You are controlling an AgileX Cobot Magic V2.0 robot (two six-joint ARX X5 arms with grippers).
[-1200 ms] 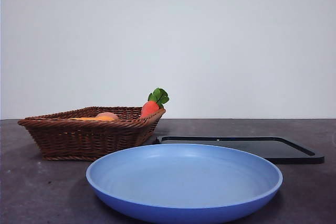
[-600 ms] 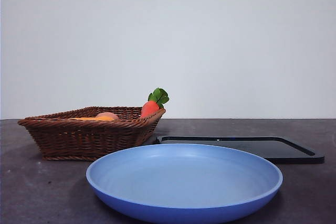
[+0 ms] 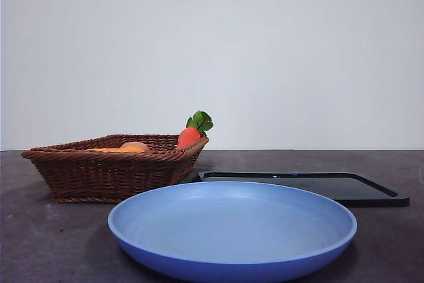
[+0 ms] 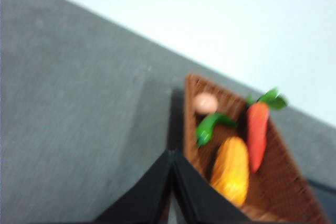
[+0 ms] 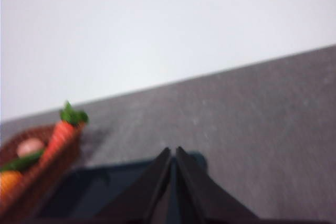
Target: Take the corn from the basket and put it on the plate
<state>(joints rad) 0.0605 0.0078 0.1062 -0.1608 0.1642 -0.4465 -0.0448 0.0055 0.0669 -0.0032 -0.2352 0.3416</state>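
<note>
The corn [image 4: 231,170] lies in the brown wicker basket [image 4: 189,109], a yellow-orange cob beside a red-orange carrot [image 4: 257,129]. My left gripper [image 4: 172,151] is held level above the table, well short of the basket, jaws shut together and holding nothing. From the front, the basket [image 3: 112,167] stands at the left and only a thin orange strip of the corn [image 3: 116,150] shows over its rim. The light-blue plate [image 3: 232,230] sits near and in the middle. My right gripper [image 5: 172,150] is shut above the table, and the corn [image 5: 8,179] shows at that picture's edge.
A flat black tray [image 3: 331,187] lies behind the plate on the right, ahead of the right gripper [image 5: 105,187]. In the basket are a green vegetable [image 4: 210,124] and a small peach-coloured item [image 4: 205,103]. A white wall stands behind the table.
</note>
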